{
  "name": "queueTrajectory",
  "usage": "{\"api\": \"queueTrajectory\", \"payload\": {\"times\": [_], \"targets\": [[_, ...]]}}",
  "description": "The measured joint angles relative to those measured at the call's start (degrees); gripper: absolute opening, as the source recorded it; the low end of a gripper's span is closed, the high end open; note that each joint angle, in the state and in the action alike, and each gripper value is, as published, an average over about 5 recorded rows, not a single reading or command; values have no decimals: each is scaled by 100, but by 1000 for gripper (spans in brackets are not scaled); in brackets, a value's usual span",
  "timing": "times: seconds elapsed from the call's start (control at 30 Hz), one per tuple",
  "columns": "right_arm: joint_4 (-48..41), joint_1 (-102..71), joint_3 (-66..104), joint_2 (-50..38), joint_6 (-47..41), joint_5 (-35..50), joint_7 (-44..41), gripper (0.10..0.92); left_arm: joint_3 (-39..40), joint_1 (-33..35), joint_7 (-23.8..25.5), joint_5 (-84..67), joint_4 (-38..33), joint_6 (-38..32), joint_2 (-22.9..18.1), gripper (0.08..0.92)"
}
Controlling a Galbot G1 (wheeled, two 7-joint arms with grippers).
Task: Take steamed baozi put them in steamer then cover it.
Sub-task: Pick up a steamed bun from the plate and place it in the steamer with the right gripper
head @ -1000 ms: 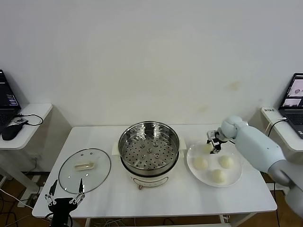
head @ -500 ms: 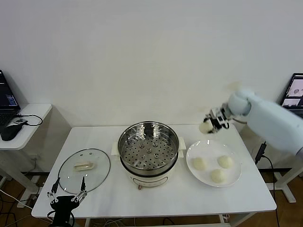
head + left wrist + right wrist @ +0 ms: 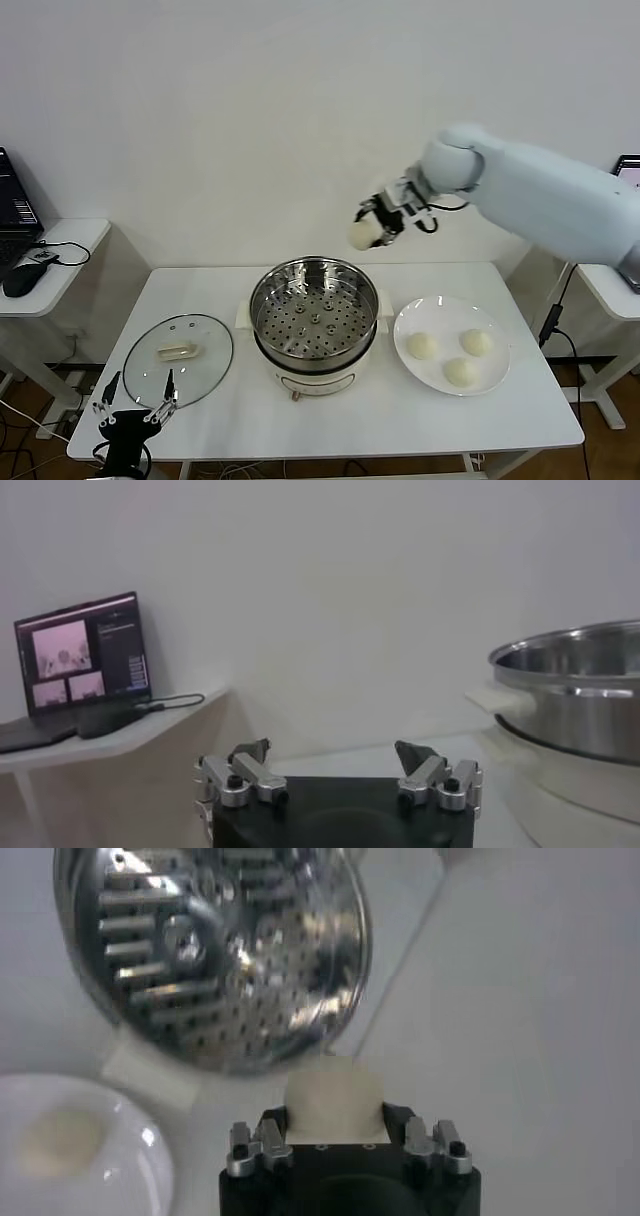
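My right gripper (image 3: 372,222) is shut on one cream-white baozi (image 3: 362,234) and holds it in the air above the far right rim of the steamer (image 3: 314,312). In the right wrist view the baozi (image 3: 334,1092) is squeezed between the jaws, with the perforated tray (image 3: 215,948) beyond it. Three more baozi (image 3: 423,346) lie on the white plate (image 3: 498,371) right of the steamer. The glass cover (image 3: 178,359) with its cream handle lies flat on the table left of the steamer. My left gripper (image 3: 133,409) is open and empty, parked at the table's front left edge.
The steamer's rim and side handle show in the left wrist view (image 3: 572,695). A side table with a laptop and mouse (image 3: 20,278) stands at the left. Another laptop (image 3: 630,170) is at the far right. The white table (image 3: 360,425) has bare room along the front.
My right gripper lifted one baozi off the plate and carried it up and to the left, to above the steamer's far rim. The left arm stayed put.
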Motion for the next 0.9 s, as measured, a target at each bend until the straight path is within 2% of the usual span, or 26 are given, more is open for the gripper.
{"api": "queueTrajectory", "payload": {"times": [0.23, 0.9], "targets": [[-107, -140, -332, 410, 474, -357, 171, 604, -4, -79, 20, -6, -19, 22, -52, 823], [-858, -1104, -245, 992, 1796, -2104, 693, 619, -12, -76, 23, 30, -40, 20, -138, 823]]}}
